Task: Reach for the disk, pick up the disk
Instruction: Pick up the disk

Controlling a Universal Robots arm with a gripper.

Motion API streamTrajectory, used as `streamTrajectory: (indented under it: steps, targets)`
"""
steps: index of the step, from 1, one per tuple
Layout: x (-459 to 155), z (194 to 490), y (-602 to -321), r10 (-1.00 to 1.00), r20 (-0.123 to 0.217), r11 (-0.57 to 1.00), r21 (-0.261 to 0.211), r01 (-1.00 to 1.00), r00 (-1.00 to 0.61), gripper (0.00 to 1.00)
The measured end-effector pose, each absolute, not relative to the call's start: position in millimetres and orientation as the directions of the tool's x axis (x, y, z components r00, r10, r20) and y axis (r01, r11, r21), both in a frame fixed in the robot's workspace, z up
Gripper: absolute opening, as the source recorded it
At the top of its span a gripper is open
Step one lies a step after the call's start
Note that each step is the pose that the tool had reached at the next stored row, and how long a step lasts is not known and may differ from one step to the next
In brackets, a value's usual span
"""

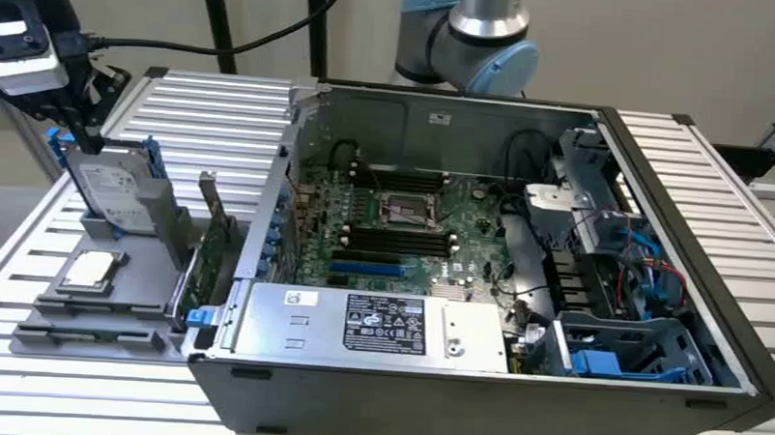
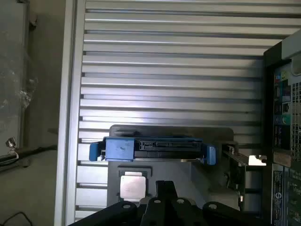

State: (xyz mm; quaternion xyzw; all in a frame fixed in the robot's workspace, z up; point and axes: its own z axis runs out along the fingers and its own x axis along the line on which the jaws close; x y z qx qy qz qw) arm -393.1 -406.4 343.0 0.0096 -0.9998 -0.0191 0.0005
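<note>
One flat grey metal disk point(image 1: 115, 193) with two blue plastic rails point(image 1: 62, 150) stands upright in a grey holder point(image 1: 166, 231). The black end effector point(image 1: 87, 141) is at its top; open or closed, I cannot tell.

Disk point(image 1: 115, 193): grey metal body showed a dull sheen under a white printed label; its carrier rails point(image 2: 120, 148) were smooth blue plastic.
Table point(image 1: 211, 105): ribbed bare-metal slats, satin, caught the light.
Computer case point(image 1: 484, 409): looked dark grey, matt.
Power supply box point(image 1: 294, 321): was bright silver metal with a black label.
Holder point(image 1: 93, 338): appeared matt grey plastic.
</note>
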Motion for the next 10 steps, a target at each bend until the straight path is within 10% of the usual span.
streamTrajectory:
  steps: [10]
  targets:
    - [-393.1, 343.0, -406.4, -0.019, 0.001, 0.999, 0.038, -0.019, -1.0, 0.11]
